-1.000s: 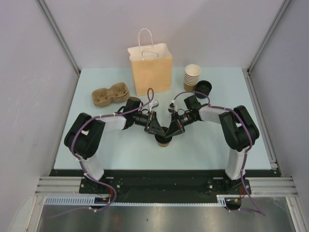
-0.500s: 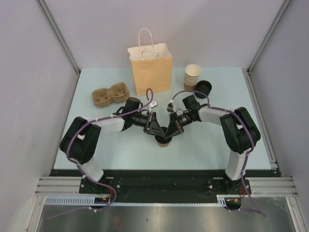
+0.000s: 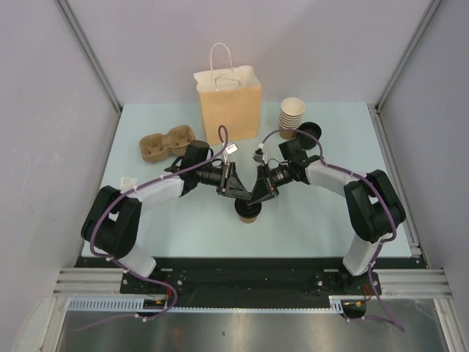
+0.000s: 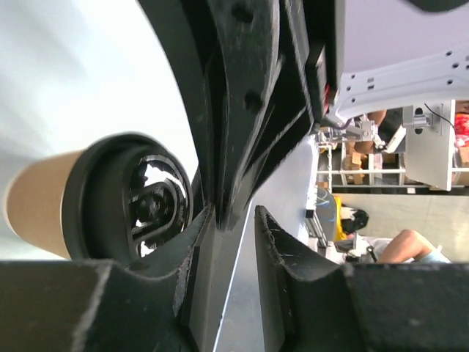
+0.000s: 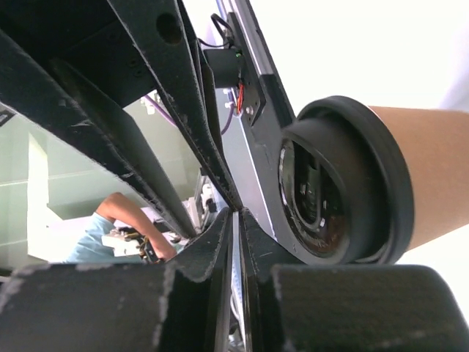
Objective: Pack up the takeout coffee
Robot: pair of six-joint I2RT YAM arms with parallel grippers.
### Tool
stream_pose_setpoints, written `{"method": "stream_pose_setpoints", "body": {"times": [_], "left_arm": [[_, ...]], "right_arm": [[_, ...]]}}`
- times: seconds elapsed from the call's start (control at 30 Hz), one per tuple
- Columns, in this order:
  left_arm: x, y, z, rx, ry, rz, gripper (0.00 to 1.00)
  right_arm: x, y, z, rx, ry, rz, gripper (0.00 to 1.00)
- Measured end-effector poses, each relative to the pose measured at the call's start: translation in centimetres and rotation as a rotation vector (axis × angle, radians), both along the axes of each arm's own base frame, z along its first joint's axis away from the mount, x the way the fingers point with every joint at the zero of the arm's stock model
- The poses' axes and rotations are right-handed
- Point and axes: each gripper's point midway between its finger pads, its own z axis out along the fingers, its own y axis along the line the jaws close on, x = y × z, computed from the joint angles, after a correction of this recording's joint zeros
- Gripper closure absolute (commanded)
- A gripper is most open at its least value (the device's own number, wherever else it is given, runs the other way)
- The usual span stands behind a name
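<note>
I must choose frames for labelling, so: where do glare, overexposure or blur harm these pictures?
Top external: even light, sharp, soft shadows. Left wrist: the background is blown out white, and the small brown paper cup with a black plastic lid shows glare on the lid. Right wrist: the background behind the cup is blown out too.

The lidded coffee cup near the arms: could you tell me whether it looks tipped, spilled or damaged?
Nothing stands out. The coffee cup stands upright on the table, its black lid looks evenly seated, and no spill shows around it.
</note>
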Motion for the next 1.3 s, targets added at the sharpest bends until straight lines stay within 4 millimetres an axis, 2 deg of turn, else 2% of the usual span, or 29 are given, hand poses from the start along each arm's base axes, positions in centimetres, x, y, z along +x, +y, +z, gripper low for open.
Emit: {"method": "stream_pose_setpoints", "body": {"times": [0.1, 0.27, 0.47, 0.57, 1.1, 1.3], "left_arm": [[0.8, -0.3, 0.9, -0.01, -0.033, 0.01, 0.66], [1.9, -0.7, 0.9, -0.003, -0.05, 0.023, 0.66], [2.9, -0.9, -1.2, 0.038, -0.02, 0.043, 0.66], [3.3, -0.7, -2.5, 0.065, 0.005, 0.056, 0.67], [3.6, -0.4, -3.0, 0.034, 0.015, 0.04, 0.7], [3.6, -0.2, -2.3, 0.034, -0.017, 0.049, 0.62]], "right_arm": [[0.3, 0.1, 0.3, 0.008, -0.012, -0.006, 0.88], [0.6, 0.0, -0.3, -0.02, -0.016, -0.026, 0.87], [1.0, -0.1, -2.7, -0.083, 0.007, -0.045, 0.88], [0.9, -0.1, -2.9, -0.083, 0.018, -0.039, 0.88], [1.0, -0.1, -3.2, -0.093, 0.026, -0.025, 0.88], [0.9, -0.1, -3.2, -0.091, 0.029, -0.022, 0.88]]}}
